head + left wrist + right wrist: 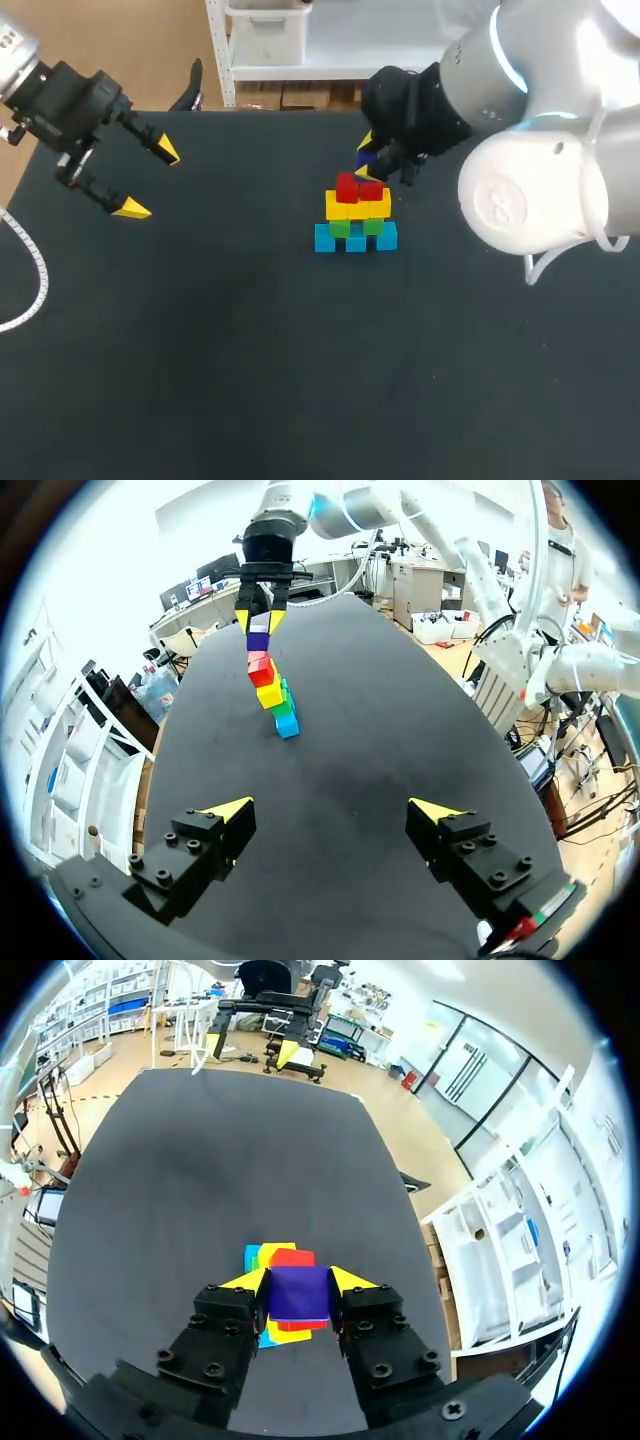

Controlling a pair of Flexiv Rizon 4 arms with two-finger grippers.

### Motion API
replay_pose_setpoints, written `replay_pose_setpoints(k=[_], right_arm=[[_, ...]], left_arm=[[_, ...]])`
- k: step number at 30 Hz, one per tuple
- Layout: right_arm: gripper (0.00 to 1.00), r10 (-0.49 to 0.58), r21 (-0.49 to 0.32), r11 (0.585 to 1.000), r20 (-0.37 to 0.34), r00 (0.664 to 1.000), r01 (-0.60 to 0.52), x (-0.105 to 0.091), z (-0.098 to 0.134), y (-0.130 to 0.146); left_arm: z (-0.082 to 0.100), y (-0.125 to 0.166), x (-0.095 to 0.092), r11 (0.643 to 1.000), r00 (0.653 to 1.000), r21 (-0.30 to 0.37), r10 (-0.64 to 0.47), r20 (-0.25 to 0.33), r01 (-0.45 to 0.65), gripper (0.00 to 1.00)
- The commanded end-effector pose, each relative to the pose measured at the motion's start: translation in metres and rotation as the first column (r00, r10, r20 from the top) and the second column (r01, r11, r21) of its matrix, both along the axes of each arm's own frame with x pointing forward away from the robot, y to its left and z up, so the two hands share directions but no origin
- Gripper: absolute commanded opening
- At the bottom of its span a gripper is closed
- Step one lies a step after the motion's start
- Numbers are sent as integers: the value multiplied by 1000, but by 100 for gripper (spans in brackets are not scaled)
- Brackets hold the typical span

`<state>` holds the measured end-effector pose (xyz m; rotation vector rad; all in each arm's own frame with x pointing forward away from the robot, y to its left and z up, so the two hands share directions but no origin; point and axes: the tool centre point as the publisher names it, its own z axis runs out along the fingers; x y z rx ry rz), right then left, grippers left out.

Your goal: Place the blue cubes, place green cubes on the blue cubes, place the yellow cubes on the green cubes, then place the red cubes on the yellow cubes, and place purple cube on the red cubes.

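Purple cube (299, 1293) sits pinched between the yellow tips of the right gripper (300, 1280). In the head view it is right over the red cubes (358, 188), at the stack's 12 o'clock. Under the red lie yellow cubes (357, 208), green cubes (352, 227), then blue cubes (355, 240) on the black table (250, 350). Well apart at the stack's 9 o'clock, the left gripper (150, 180) hangs spread wide, holding nothing.

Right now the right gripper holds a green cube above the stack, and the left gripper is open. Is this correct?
No: the cube in the right gripper is purple, not green, as the right wrist view shows. It is above the stack, and the left gripper is open.
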<state>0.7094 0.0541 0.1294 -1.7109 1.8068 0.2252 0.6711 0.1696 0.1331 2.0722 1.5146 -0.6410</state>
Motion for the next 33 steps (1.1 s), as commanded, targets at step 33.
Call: replay_pose_setpoints(k=[33], right_arm=[[0, 165, 36, 986, -180, 970, -161, 6, 5, 1]], left_arm=[[0, 1, 0, 1000, 1000, -2, -2, 3, 2, 100]])
